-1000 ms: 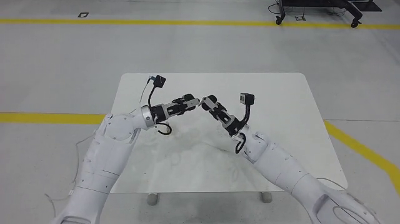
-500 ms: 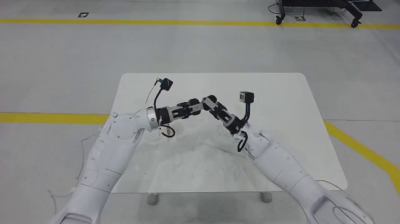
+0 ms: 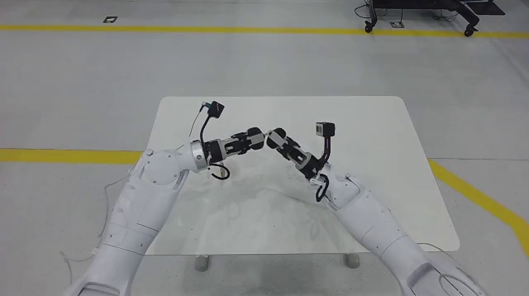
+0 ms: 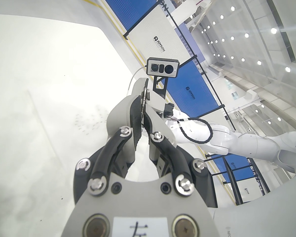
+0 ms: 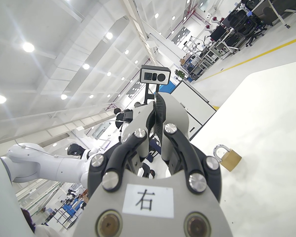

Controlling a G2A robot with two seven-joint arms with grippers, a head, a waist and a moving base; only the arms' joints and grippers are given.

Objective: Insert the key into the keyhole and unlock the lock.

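Edging right, left pincer (image 3: 259, 138) now meets right pincer (image 3: 274, 137) tip-to-tip, both pinched together; lock (image 5: 227, 160) lies unheld on worktop (image 3: 372, 131), so insertion hasn't begun.

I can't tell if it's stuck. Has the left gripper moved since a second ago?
Yes, only slightly: in the top view the left gripper has crept away from the table's left edge, toward the right gripper.

industrial lab hall: yellow floor lines (image 3: 248, 28), workbenches (image 5: 271, 3) (blue partitions (image 4: 128, 3) too).
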